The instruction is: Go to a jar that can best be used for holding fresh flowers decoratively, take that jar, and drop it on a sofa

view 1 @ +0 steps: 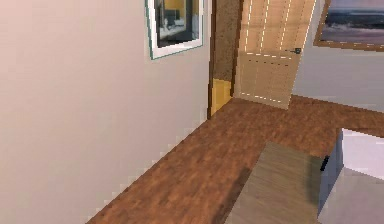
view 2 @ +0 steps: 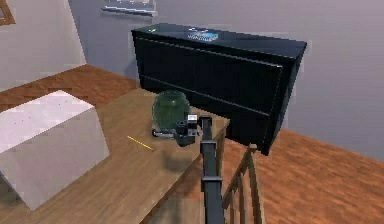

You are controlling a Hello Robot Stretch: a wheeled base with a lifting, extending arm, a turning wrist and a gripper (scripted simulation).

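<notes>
Arm (view 2: 210, 180): a dark square bar rising from the arm side view's bottom edge just right of the middle, reaching out over the wooden table (view 2: 110, 185); at its far end, white marker squares (view 2: 189, 123); left of these, the gripper (view 2: 165, 133), its dark body turned toward the view's left, low over the tabletop. Jaws: whether released or grasping could not be told; nor whether the gripper held anything, since the jar stood on the table right at its far end. Jar (view 2: 170, 106): dark green, glassy, with a round, swelling body drawn in slightly toward the top; it stood upright, long axis vertical, top pointing up; it was placed near the table's far corner, in front of the black cabinet (view 2: 225, 75); whether the fingers touched it could not be told. Also on the table: a white box (view 2: 50, 140) toward the view's left; a thin yellow pencil (view 2: 140, 143) lying flat between box and jar. Forward view: wood floor (view 1: 200, 150); a panelled door (view 1: 270, 50).
</notes>
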